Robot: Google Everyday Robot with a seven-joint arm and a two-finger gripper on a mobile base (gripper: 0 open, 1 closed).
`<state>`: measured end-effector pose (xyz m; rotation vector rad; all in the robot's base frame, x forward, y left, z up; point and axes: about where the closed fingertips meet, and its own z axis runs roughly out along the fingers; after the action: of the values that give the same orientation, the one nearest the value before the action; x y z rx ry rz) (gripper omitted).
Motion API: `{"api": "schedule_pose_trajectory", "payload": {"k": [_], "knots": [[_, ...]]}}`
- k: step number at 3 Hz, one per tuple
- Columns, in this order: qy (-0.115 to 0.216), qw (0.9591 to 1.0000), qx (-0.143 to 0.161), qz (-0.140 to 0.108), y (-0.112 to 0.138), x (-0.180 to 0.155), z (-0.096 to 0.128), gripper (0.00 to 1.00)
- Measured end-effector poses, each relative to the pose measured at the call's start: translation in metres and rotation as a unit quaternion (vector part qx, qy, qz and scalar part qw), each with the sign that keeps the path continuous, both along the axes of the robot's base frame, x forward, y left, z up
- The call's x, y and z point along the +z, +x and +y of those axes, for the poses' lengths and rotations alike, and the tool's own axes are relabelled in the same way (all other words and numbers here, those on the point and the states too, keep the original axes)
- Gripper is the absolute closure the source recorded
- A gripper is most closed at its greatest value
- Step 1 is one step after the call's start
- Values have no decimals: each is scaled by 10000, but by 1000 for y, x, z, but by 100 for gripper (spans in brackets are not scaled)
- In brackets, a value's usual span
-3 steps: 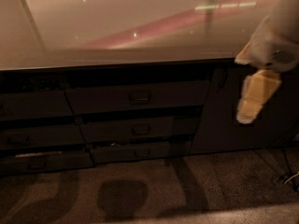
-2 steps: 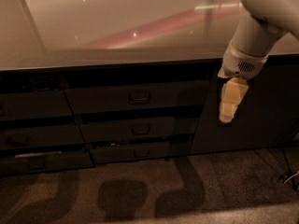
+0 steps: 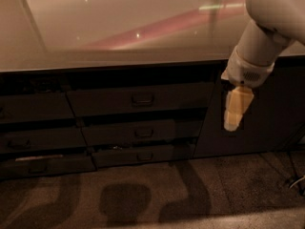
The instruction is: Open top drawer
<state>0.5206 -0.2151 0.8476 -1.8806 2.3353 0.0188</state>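
The top drawer is the widest dark front just under the counter, with a small loop handle at its centre. It sits flush with the cabinet face. My gripper hangs from the white arm at the right, its pale yellow fingers pointing down. It is to the right of the drawer, in front of the cabinet door, and apart from the handle. It holds nothing that I can see.
Two shallower drawers lie below the top one. More drawers stand at the left. A tall dark cabinet door is at the right. A glossy pale countertop runs above. Cables lie on the carpet at the right.
The arm and gripper have moved left, from the right edge of the view toward the drawers. The drawers have not moved.
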Motion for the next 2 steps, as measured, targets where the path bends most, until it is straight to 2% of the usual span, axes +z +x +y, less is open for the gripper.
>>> {"api": "schedule_pose_trajectory", "payload": {"k": [1,2], "knots": [[-251,9956,566,-702,-26,-1,0,0],[-381,9901,775,-1105,-33,-7,4,0]]}}
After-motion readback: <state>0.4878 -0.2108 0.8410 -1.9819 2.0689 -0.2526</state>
